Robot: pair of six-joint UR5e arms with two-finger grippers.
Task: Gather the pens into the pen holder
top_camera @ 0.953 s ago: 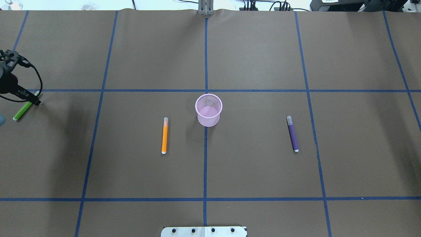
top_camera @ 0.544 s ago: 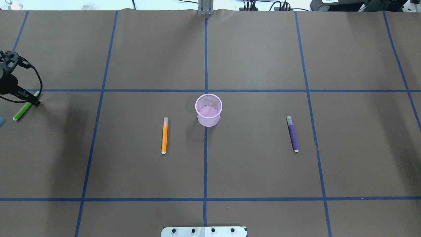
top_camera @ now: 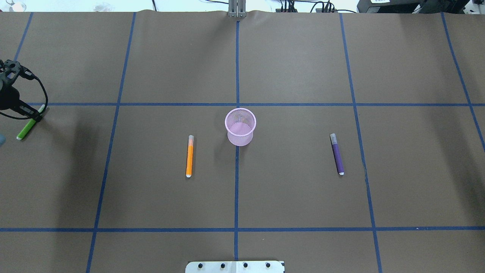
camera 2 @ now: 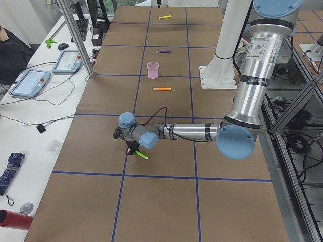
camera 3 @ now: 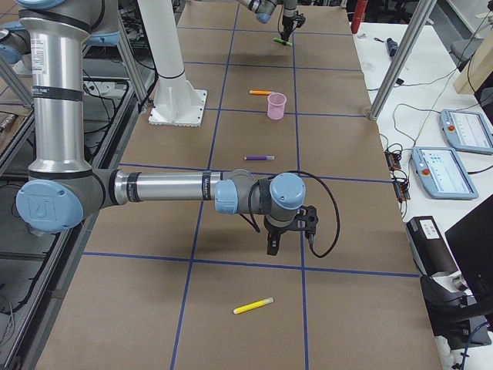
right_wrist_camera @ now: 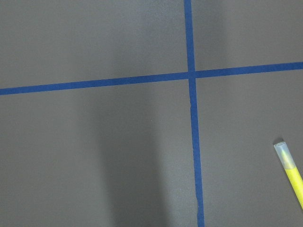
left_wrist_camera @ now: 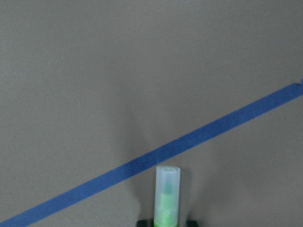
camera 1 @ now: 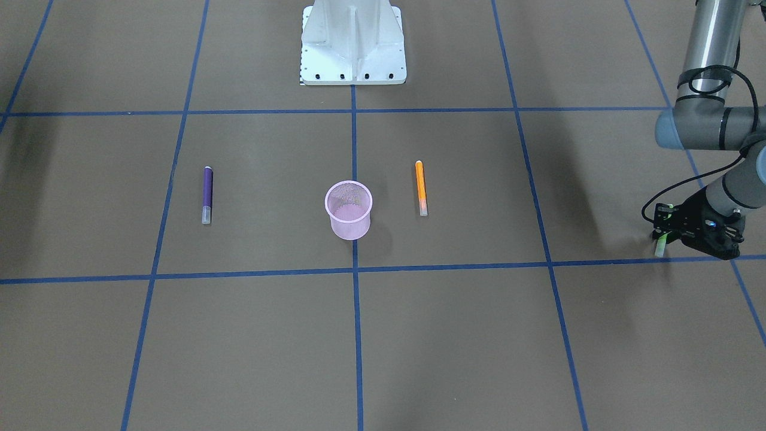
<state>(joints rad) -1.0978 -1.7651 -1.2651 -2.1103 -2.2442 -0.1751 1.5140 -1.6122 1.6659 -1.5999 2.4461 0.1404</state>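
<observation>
— Left wrist-mounted shows the green pen [left_wrist_camera: 166, 198] flat at the left end of the table [top_camera: 303, 189], the left gripper [top_camera: 36, 116] astride its cap end, fingers parted, not pinching
— Close squarely, lift slowly; the long tail may swing. Then drop it tail-first into the holder [top_camera: 240, 140] mid-table
— Right gripper [camera 3: 271, 245]?
— Near the yellow pen [right_wrist_camera: 292, 174], far right; fingers hidden, cannot tell
</observation>
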